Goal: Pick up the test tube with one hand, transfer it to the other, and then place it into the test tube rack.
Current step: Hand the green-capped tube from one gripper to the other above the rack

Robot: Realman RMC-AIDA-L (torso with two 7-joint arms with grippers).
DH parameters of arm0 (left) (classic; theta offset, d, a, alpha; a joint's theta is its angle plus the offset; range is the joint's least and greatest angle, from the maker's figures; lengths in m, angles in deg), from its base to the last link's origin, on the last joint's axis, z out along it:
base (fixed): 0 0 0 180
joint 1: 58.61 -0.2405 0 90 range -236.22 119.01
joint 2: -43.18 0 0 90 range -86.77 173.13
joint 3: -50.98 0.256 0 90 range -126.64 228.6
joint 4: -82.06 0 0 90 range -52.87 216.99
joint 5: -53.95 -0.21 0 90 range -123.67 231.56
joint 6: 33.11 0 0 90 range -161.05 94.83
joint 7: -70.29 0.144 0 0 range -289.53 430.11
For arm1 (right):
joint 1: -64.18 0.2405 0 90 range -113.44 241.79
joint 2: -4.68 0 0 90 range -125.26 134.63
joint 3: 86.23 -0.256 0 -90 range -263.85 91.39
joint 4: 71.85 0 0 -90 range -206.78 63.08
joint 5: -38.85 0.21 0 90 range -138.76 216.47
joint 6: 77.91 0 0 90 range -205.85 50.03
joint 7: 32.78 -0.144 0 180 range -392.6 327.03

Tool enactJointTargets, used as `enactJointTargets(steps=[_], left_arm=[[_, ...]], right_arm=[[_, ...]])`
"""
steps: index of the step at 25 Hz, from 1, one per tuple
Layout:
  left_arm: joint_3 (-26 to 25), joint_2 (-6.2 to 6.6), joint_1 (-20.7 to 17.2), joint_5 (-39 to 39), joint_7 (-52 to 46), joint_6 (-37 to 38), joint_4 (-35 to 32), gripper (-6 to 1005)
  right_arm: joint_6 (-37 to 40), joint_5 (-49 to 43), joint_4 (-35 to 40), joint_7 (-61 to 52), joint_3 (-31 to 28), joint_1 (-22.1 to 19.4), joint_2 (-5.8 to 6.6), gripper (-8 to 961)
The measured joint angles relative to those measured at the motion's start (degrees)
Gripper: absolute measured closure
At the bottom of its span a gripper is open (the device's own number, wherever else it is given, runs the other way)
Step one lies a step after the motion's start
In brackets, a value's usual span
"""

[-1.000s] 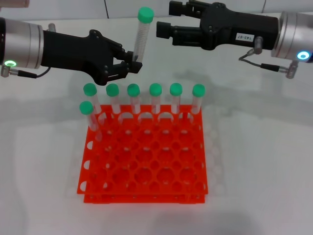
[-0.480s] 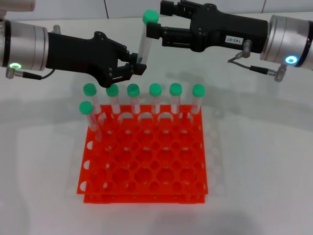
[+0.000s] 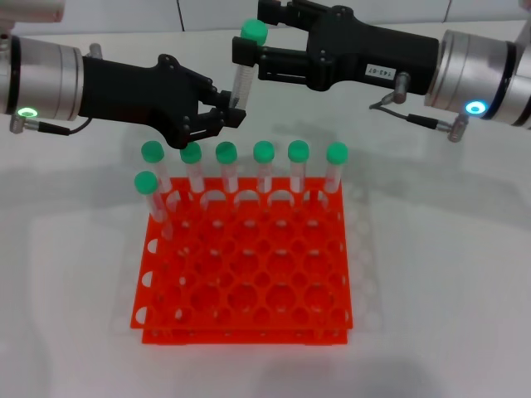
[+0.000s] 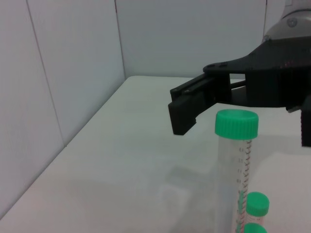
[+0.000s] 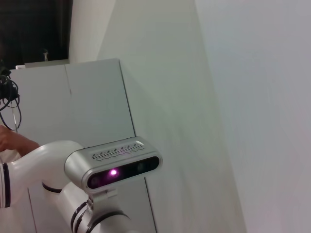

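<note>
Your left gripper (image 3: 222, 114) pinches the clear, green-capped test tube (image 3: 242, 70) near its bottom, almost upright above the test tube rack (image 3: 246, 274). Your right gripper (image 3: 246, 51) sits spread around its cap.

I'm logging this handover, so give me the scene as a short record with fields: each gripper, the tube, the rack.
left gripper: shut on the tube's lower end, above the rack's back row
right gripper: open, jaws on either side of the tube just under its cap
tube: upright, green cap on top
rack: orange, seven capped tubes standing in it, six along the back row
</note>
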Motion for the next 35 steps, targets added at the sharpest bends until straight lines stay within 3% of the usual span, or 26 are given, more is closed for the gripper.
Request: enactJointTargets(steps=[21, 24, 35], left_arm=[[0.00, -0.71, 0.01, -0.42, 1.30, -0.95, 0.08, 783], [0.00, -0.71, -0.01, -0.43, 1.38, -0.84, 0.09, 781], [0.01, -0.68, -0.29, -0.45, 1.63, -0.49, 0.09, 777]], right_arm=[[-3.19, 4.82, -0.10, 3.20, 5.27, 0.12, 0.00, 218], [-3.22, 4.84, -0.10, 3.22, 5.46, 0.15, 0.00, 422], [-2.92, 5.56, -0.09, 3.58, 6.42, 0.01, 0.00, 680]])
